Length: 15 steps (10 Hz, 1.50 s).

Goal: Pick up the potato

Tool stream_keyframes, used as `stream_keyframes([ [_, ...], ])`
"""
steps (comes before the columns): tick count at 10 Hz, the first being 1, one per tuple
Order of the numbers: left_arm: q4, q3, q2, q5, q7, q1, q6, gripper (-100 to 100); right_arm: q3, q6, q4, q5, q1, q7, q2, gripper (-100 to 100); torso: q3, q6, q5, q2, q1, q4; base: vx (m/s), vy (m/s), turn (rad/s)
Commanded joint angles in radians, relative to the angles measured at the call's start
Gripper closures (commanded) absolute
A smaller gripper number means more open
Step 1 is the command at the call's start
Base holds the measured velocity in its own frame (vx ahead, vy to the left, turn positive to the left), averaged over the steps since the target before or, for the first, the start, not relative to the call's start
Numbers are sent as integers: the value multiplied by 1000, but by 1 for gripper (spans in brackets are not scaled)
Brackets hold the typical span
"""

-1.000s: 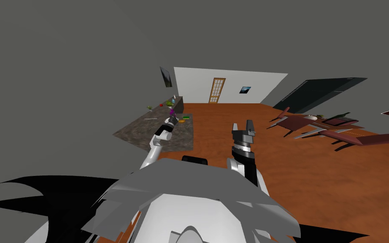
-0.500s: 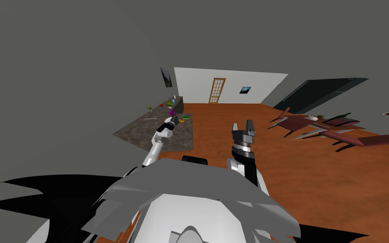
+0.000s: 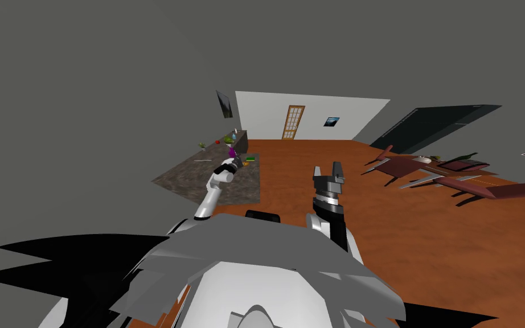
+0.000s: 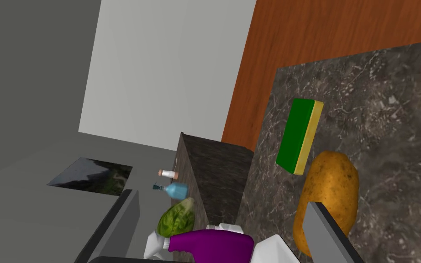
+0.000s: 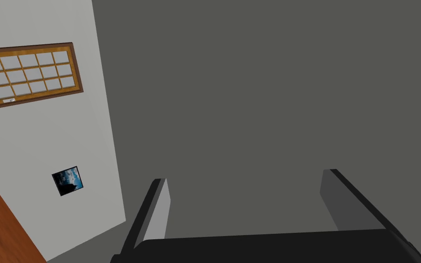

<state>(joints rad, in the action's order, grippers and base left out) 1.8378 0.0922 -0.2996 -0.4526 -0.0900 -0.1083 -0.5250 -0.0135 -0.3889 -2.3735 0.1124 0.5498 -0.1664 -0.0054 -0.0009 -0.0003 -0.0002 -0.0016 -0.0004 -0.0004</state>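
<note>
The left arm reached nearly straight over the dark marbled counter [image 4: 387,114], the left gripper [image 4: 222,201] at the potato [image 4: 328,191] with its 2 fingers spread and empty, 1 crossing the potato's near end. The potato lay on the counter just beside a green-and-yellow sponge [image 4: 298,136], with a purple spray bottle [image 4: 209,241] near its other side. Well apart from the potato, the right arm pointed upward, the right gripper [image 3: 327,169] likewise released.

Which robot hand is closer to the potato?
Left. The left gripper is out over the dark counter, right at the potato. The right gripper is up over the brown floor, away from the counter.
</note>
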Motion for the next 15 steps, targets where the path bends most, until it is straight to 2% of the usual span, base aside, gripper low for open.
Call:
stream_keyframes([
  [1,-34,0,-12,-16,-4,-28,-50,-100,0,0,0,0,0,0,0,0,0,0,0,0,0,0,25,-10,14],
  [2,-34,0,-12,-16,-4,-28,-64,-100,0,0,0,0,0,0,0,0,0,0,0,0,0,0,24,-9,8],
  [3,-69,1,-24,-27,-9,-58,-97,-100,0,0,0,0,0,0,0,0,0,0,0,0,0,0,35,-6,15],
  [4,-69,1,-24,-27,-9,-58,-114,-100,0,0,0,0,0,0,0,0,-1,0,0,-1,0,0,30,-5,10],
  [5,-103,1,-35,-38,-13,-87,-148,-100,0,0,0,0,0,0,0,0,0,0,0,-1,0,0,29,-6,17],
  [6,-103,1,-35,-38,-13,-87,-163,-100,0,0,0,0,0,0,0,0,0,0,0,-1,0,0,27,-6,7],
  [8,-164,1,-58,-57,-23,-142,-233,-100,0,0,0,0,0,0,0,0,-1,0,0,-1,0,0,44,-8,21],
  [9,-172,1,-58,-57,-23,-142,-256,-100,0,0,0,0,0,0,0,0,-1,0,0,-2,0,0,48,1,7],
  [10,-206,1,-69,-65,-28,-168,-289,-100,0,0,0,0,0,0,0,0,-1,0,0,-2,1,-1,49,2,13],
  [11,-206,1,-69,-65,-28,-168,-300,-100,0,0,0,0,0,0,0,0,-1,0,0,-2,1,0,37,-1,7],
  [12,-239,0,-80,-73,-32,-192,-337,-100,0,0,0,0,0,0,0,0,-1,0,0,-1,1,0,38,-1,14],
  [13,-239,0,-80,-73,-32,-192,-341,-100,0,0,0,0,0,0,0,0,-1,0,0,-1,1,0,36,0,8],
  [15,-300,-1,-100,-87,-41,-235,-405,-100,0,0,0,0,0,0,0,0,-1,0,0,-2,1,0,57,-2,14],
])
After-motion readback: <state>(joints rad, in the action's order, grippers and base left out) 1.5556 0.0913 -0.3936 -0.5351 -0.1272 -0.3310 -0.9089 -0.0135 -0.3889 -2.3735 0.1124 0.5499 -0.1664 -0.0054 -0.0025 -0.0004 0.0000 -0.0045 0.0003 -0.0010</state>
